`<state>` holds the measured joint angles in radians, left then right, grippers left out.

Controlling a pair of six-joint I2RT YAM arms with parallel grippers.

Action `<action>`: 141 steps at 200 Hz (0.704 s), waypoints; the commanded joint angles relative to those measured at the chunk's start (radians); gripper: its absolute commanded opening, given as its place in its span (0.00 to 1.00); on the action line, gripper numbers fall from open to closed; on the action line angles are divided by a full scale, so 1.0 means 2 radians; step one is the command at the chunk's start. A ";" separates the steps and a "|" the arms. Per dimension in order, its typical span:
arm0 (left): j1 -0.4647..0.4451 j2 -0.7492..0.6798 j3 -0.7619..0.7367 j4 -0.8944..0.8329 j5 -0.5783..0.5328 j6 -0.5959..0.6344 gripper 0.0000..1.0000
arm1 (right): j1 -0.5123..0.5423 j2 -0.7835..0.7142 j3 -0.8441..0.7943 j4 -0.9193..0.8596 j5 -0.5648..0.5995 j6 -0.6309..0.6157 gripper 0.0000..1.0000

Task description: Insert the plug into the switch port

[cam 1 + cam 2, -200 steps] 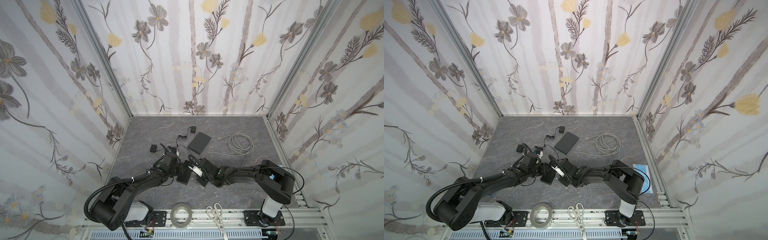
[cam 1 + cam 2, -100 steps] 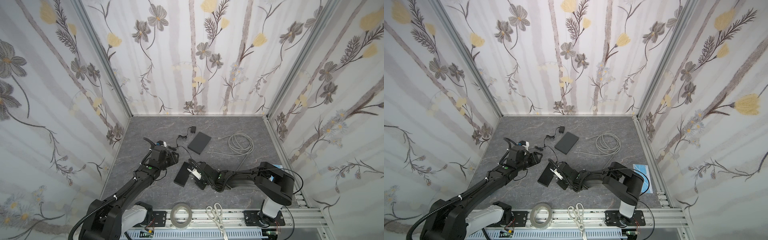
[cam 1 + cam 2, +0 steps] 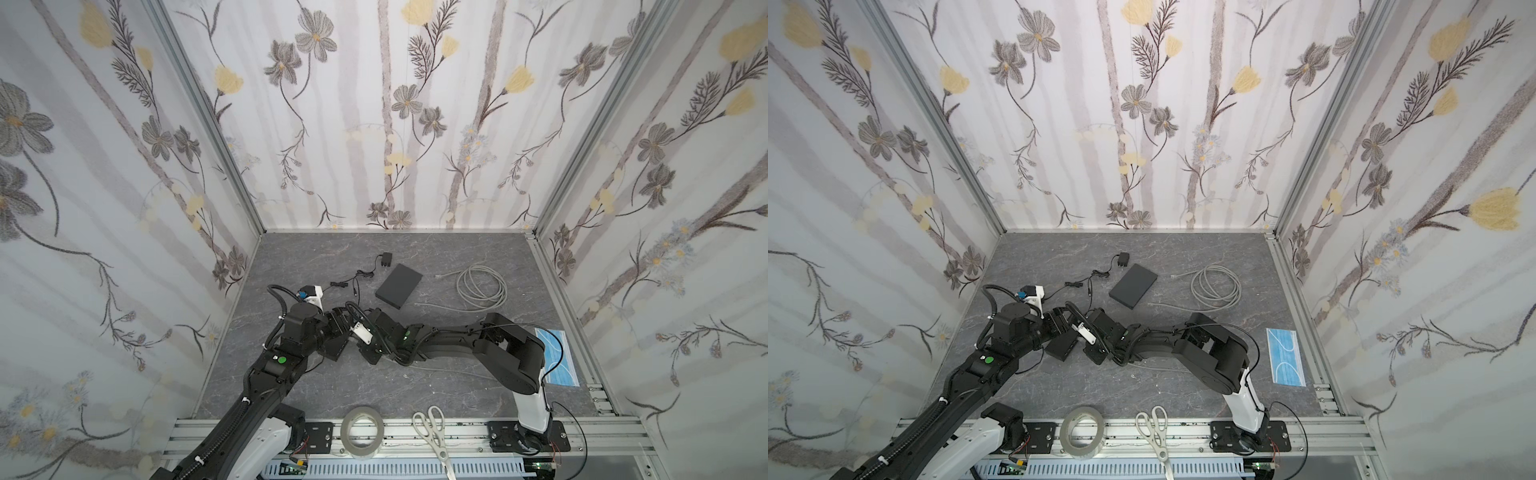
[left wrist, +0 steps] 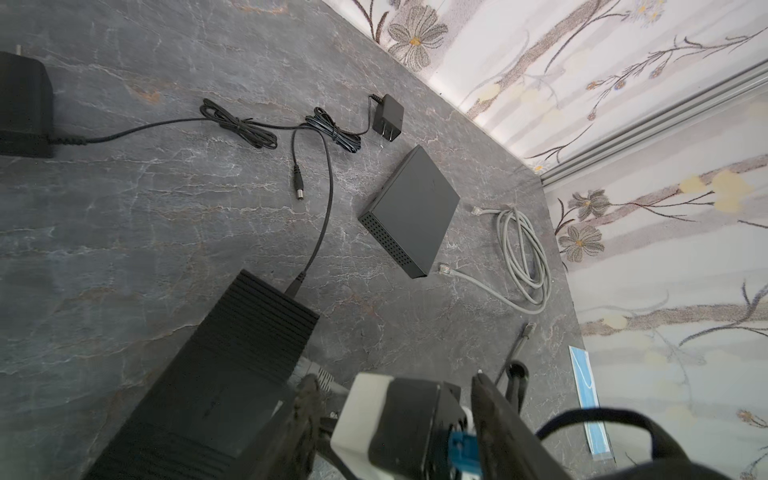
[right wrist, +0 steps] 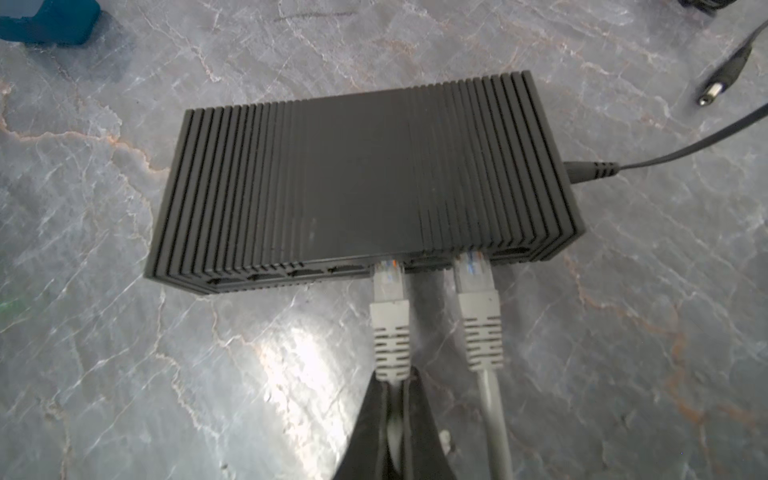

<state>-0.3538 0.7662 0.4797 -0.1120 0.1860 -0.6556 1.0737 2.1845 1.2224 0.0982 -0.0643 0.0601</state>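
**A:** Top views first. Which step is this?

**B:** Seating the plug, I'd judge. In both top views the switch (image 3: 332, 352) lies left of centre on the table, toward the near side. The right gripper (image 3: 355, 348) is at its right side. The left gripper (image 3: 337, 328) hangs just beyond its far edge.

**A:** And the left wrist view?

**B:** The left fingers (image 4: 305, 399) are spread apart and grasp nothing. The switch (image 4: 232, 361) lies beside them, not between them. A power lead (image 4: 320, 216) is plugged into its far end.

**A:** The right wrist view?

**B:** The right fingers (image 5: 374, 424) are clenched on the grey cable (image 5: 392, 386), just behind the plug (image 5: 388, 286). The plug's nose is in the mouth of a port, beside a second plug (image 5: 476, 291) that is already in. Whether it has latched I cannot tell. Next it likely needs a straight push along the port, with the switch braced so it doesn't slide.

**A:** What differs from earlier?

**B:** Half a second ago the switch and the right gripper sat further right, so both have shifted left. The left gripper was against the switch a second ago, then drew off toward the far left, and is now back beside it.
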 commanded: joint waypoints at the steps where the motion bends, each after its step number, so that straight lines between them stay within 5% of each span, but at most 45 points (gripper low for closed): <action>1: 0.000 -0.020 -0.008 -0.021 -0.028 -0.006 0.60 | -0.009 0.011 0.023 0.002 -0.025 -0.027 0.02; 78: 0.001 -0.097 -0.022 -0.065 -0.073 -0.025 0.61 | -0.016 0.074 0.124 -0.001 -0.113 -0.021 0.03; 116: 0.001 -0.143 -0.044 -0.089 -0.058 -0.039 0.60 | -0.015 0.055 0.118 -0.009 -0.106 -0.038 0.22; 141: 0.001 -0.160 -0.062 -0.091 -0.064 -0.032 0.63 | -0.030 -0.012 0.045 0.009 -0.091 -0.038 0.25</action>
<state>-0.3534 0.4679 0.3813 -0.2741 0.0715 -0.7139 1.0328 2.2688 1.4124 0.0566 -0.2584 0.0010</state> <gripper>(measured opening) 0.614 0.250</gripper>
